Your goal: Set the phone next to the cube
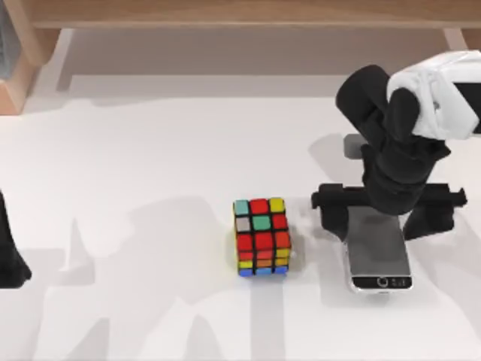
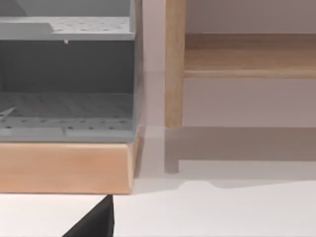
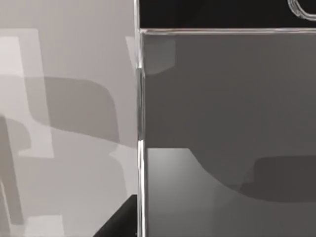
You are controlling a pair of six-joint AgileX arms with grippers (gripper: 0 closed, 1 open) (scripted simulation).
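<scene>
White bench (image 1: 150, 150), plain top, soft shadows across it. Past the far edge: pale floor strip and a wooden beam running along the top of the overhead view. At the far-left corner, a wooden-framed unit; the left wrist view shows it as a wood base (image 2: 64, 168) carrying a grey perforated shelf rack (image 2: 66, 74), with a wooden post (image 2: 174, 64) beside it.

Count: two arms, one phone, one cube.

Right arm (image 1: 398, 150), black with a white wrist section, comes in from the far-right corner and hangs over the right half of the bench. Right tool (image 1: 383, 201) sits directly over the far end of the phone, its crossbar spread wider than the phone. Can't tell whether it's clenched on the phone or released; fingertips are hidden under the wrist.

Left arm (image 1: 11, 256) parked at the left edge of the bench, just a black sliver showing.

Phone (image 1: 378, 252) lies flat, right of centre toward the near edge, home button at the near end. Right wrist view has the grey screen (image 3: 227, 123) and silver rim close up.

Cube (image 1: 261, 237) sits near the bench centre, left of the phone, near it but apart.
</scene>
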